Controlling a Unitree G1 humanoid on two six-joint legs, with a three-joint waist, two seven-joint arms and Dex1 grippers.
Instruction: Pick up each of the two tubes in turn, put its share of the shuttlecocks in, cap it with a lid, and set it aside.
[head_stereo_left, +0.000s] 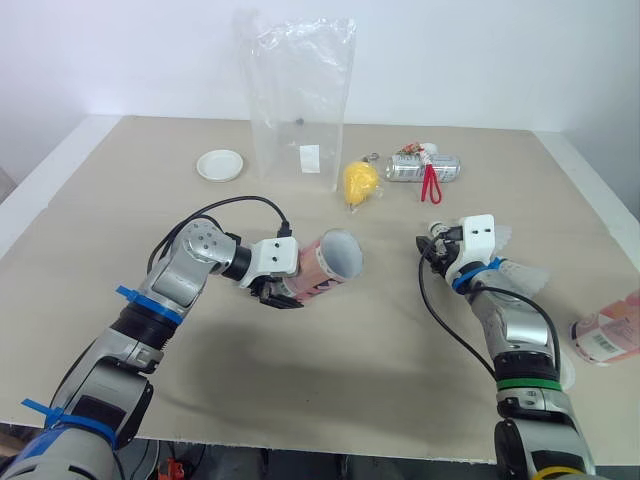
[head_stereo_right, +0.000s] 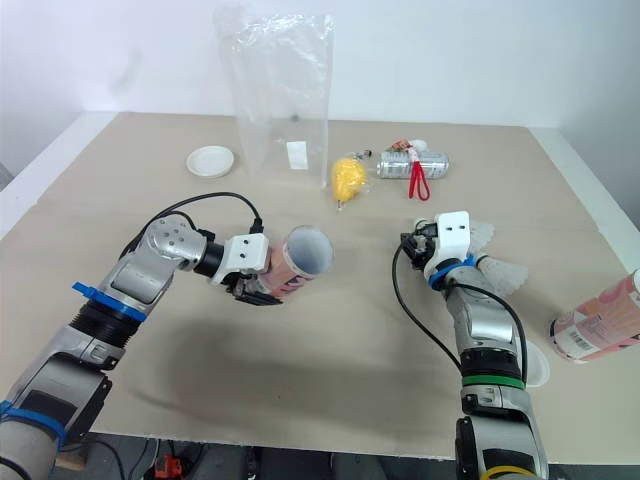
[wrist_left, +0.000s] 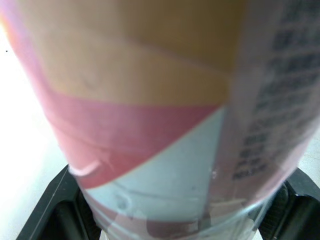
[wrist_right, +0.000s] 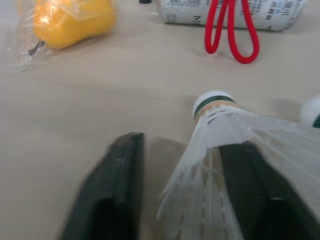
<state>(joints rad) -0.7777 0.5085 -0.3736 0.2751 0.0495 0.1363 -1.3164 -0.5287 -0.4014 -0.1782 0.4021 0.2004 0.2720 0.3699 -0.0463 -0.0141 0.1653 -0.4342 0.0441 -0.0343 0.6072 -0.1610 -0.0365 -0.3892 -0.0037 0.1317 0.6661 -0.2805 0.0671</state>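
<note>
tube (head_stereo_left: 328, 262) is in the left gripper (head_stereo_left: 277, 291), up off the table (head_stereo_left: 330, 400) and tipped partway, open mouth turned up and toward the right arm. my guess is it's angled like that so a shuttlecock can be slid straight in from that side. both black fingers (wrist_left: 55, 212) are pressed against the tube's sides down near its closed end, so the grip looks firm.

right gripper (head_stereo_left: 434, 245) is low over the table by the loose shuttlecocks (head_stereo_left: 525, 272). its jaws are spread, and one shuttlecock (wrist_right: 220, 125) lies with its skirt over one finger and a gap to the other, so i'd say nothing is pinched yet.

second tube (head_stereo_right: 600, 318) stands upright, well apart at the far right. one lid (head_stereo_left: 220, 164) sits at the back beside the bag (head_stereo_left: 297, 100). something white and round (head_stereo_right: 537, 368) pokes out from under the right forearm, maybe the other lid, but it's mostly covered.

hard to tell:
- whether anything is already inside the held tube, since the mouth just looks pale grey
- how many shuttlecocks there are, since the gripper hides part of the pile
- the second tube's top end, which is cut off at the edge
</note>
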